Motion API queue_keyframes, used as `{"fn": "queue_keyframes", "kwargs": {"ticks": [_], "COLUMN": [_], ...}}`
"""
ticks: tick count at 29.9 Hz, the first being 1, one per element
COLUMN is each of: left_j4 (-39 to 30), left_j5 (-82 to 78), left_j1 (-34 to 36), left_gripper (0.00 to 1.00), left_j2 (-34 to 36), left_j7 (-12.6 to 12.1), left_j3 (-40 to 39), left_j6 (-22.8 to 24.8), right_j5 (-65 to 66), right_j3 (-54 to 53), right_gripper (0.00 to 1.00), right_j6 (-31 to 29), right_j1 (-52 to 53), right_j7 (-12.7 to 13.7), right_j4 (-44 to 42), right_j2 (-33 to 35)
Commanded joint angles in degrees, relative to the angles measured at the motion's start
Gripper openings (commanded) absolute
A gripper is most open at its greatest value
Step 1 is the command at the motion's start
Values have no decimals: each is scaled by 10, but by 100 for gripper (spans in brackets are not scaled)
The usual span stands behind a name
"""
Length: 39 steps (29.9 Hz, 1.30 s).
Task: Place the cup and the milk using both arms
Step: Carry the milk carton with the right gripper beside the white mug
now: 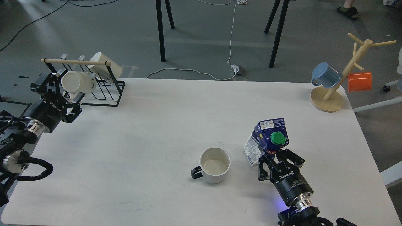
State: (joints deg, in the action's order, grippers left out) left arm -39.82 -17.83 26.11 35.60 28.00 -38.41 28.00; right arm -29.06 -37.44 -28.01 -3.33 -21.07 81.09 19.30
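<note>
Milk step in hand: my right gripper (270, 157) clenched on milk (268, 141), carton tilted at table centre-right. Cup (215, 165) upright just left of it, ungripped. My left gripper (62, 91) released, near rack (94, 84). Next: set milk down upright, then let go.

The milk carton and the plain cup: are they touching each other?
Apart. The head view shows bare table between the cup and the milk carton, which the right gripper holds.

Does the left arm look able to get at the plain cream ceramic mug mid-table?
Probably yes: bare white table lies between the left pincer and the mug, nothing blocking, though it looks a long stretch.
</note>
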Motion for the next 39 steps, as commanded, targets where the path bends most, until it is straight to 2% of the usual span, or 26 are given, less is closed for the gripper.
{"fn": "queue_keyframes", "kwargs": {"ticks": [1,16,24,32,36,39], "left_j4": [0,0,0,0,0,0], "left_j5": [0,0,0,0,0,0], "left_j1": [0,-4,-5,-4,-5,-5], "left_gripper": [99,100,100,99,99,99], "left_j2": [1,0,0,2,2,2], "left_j7": [0,0,0,0,0,0], "left_j3": [0,0,0,0,0,0], "left_j6": [0,0,0,0,0,0], "right_j5": [11,37,42,43,43,43], "right_j3": [4,7,18,19,19,19], "right_gripper": [30,31,38,46,54,65], "right_j6": [0,0,0,0,0,0], "right_j1": [-10,-25,-23,-24,-25,-25], "right_j7": [0,1,2,2,2,2], "right_j4": [0,8,6,5,5,6], "right_j2": [-4,-6,-6,-5,-4,-1]}}
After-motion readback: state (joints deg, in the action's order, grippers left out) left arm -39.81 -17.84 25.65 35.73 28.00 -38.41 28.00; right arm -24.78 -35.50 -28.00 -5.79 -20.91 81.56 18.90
